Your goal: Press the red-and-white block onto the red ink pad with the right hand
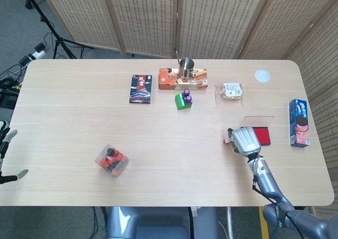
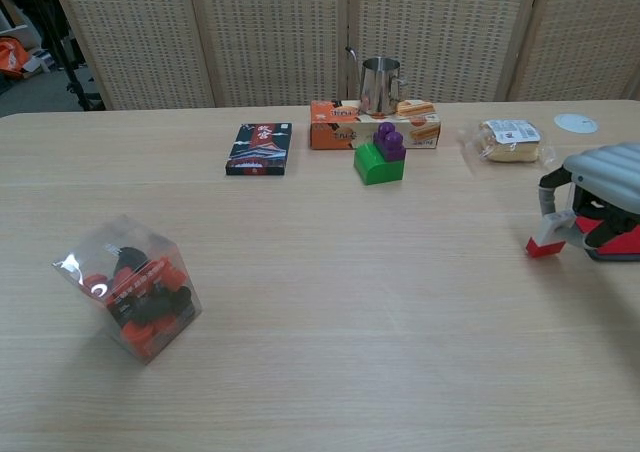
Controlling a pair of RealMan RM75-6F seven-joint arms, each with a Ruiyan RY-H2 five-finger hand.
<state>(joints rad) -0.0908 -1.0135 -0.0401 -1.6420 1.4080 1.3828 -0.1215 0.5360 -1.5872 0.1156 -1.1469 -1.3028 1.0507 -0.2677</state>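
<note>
The right hand (image 2: pixel 600 187), pinching the red-and-white block (image 2: pixel 546 235) just beside the red ink pad (image 1: pixel 262 135), should carry it over the pad, then press down squarely.

red-and-white block (image 2: pixel 547 236): small, white top, red base, tilted, red end on or near the bench, pinched by right robot hand (image 2: pixel 600 187) | red ink pad (image 1: pixel 262 135): flat, lid open, just right of block, partly under the hand
</note>
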